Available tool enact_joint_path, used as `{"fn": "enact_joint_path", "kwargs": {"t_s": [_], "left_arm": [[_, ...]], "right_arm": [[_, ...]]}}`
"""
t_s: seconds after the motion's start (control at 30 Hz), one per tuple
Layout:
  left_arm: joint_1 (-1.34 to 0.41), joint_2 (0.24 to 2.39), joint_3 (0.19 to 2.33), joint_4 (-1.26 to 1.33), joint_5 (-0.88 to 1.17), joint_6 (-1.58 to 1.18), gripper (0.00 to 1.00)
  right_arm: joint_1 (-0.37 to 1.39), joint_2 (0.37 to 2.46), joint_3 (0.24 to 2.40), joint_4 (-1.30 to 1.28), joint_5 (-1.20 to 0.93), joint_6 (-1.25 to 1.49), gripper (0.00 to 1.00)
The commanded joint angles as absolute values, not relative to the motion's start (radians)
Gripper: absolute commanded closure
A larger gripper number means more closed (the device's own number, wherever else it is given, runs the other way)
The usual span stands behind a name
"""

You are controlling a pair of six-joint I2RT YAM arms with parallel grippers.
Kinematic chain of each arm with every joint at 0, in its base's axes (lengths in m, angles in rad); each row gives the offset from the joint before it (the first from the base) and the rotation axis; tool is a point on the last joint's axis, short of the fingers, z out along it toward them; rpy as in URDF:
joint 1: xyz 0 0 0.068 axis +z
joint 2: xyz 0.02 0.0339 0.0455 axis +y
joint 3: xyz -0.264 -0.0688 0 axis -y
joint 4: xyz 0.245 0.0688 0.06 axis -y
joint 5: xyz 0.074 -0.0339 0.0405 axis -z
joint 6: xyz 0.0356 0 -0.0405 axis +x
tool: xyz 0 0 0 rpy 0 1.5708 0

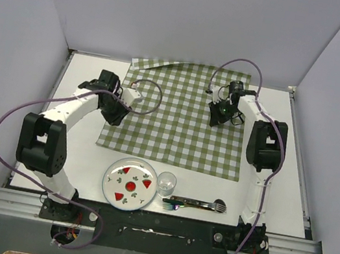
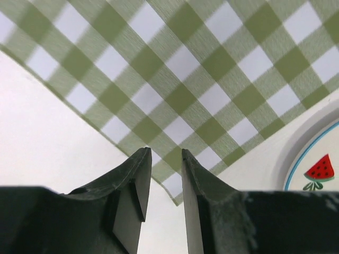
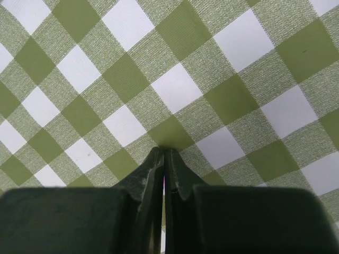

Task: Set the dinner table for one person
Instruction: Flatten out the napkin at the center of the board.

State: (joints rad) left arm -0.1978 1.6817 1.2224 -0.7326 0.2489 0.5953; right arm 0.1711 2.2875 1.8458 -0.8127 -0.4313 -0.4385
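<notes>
A green-and-white checked cloth (image 1: 177, 122) lies spread on the white dinner table (image 1: 83, 151). My left gripper (image 1: 115, 117) hovers at the cloth's left near corner. In the left wrist view this gripper (image 2: 164, 151) is open by a narrow gap, with the cloth (image 2: 180, 69) corner lying flat beneath it and nothing between the fingers. My right gripper (image 1: 216, 117) stands over the cloth's far right part. In the right wrist view it (image 3: 163, 149) is shut, its tips down at the cloth (image 3: 175, 79).
A white plate (image 1: 108, 178) with watermelon prints sits near the front edge, also in the left wrist view (image 2: 318, 143). Beside it stand a clear glass (image 1: 167, 182) and iridescent cutlery (image 1: 196, 204). The cloth's far left corner (image 1: 161, 64) is folded over.
</notes>
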Motion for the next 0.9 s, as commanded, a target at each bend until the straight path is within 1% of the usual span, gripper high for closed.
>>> {"fn": "enact_joint_path", "kwargs": {"t_s": [0.0, 0.17, 0.3, 0.47, 0.63, 0.73, 0.87], "left_arm": [[-0.191, 1.636, 1.323, -0.642, 0.265, 0.539, 0.72], [-0.193, 1.736, 1.28, -0.434, 0.28, 0.5, 0.75], [-0.187, 1.878, 1.313, -0.316, 0.287, 0.494, 0.78], [-0.182, 2.01, 1.414, -0.305, 0.318, 0.5, 0.78], [-0.183, 2.068, 1.479, -0.328, 0.32, 0.512, 0.78], [-0.183, 2.064, 1.469, -0.356, 0.332, 0.523, 0.78], [-0.187, 2.029, 1.396, -0.368, 0.34, 0.542, 0.79]], "right_arm": [[0.186, 2.273, 1.85, -0.838, -0.446, -0.453, 1.0], [0.203, 2.26, 1.846, -0.861, -0.443, -0.45, 1.0], [0.211, 2.238, 1.826, -0.876, -0.436, -0.445, 1.0], [0.216, 2.206, 1.783, -0.891, -0.434, -0.442, 1.0], [0.219, 2.19, 1.757, -0.908, -0.421, -0.45, 1.0], [0.218, 2.188, 1.759, -0.921, -0.421, -0.451, 1.0], [0.219, 2.186, 1.765, -0.925, -0.419, -0.454, 1.0]]}}
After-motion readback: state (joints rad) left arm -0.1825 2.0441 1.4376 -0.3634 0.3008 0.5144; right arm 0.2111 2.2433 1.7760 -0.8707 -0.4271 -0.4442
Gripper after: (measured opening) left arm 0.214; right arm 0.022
